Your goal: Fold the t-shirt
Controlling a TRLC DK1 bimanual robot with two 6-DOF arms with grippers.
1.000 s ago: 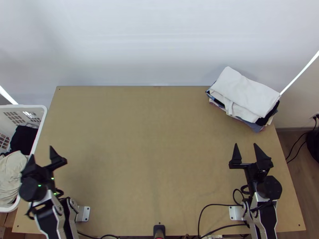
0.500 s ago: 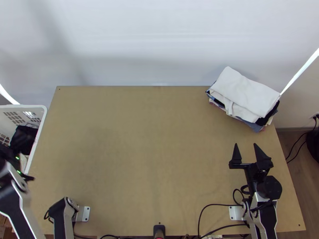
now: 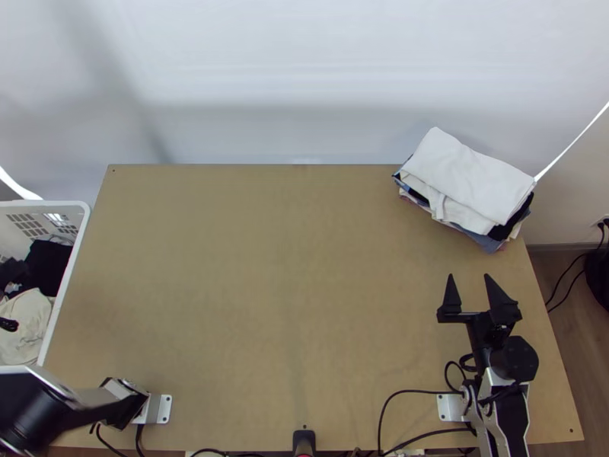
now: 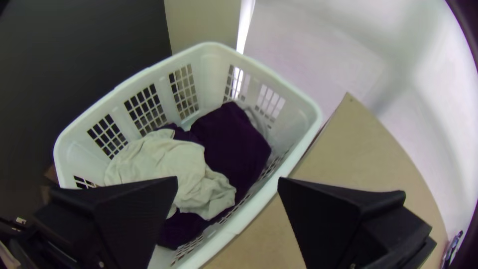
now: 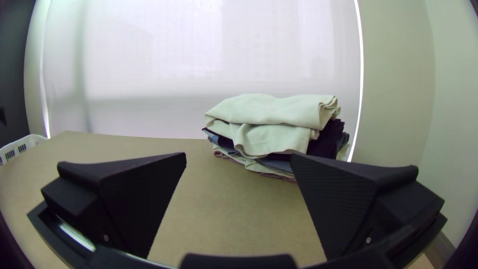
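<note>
And the left arm [image 3: 38,407] has swung farther round by the basket [image 4: 209,52] in the last half second, while the right end effector [image 5: 239,154] holds its spot, jaws parted on nothing. The left end effector [image 4: 227,179] is released too, with the t-shirt [image 4: 184,164], by my guess the pale bunched one, down ahead of it against dark cloth [image 4: 231,144], so a deep bite could drag both up, or a low approach clip the near rim [image 4: 295,157]! Plenty of open tabletop [image 3: 266,266] between the two, but the stack [image 3: 472,179] ahead of the right one crowds the far corner.
</note>
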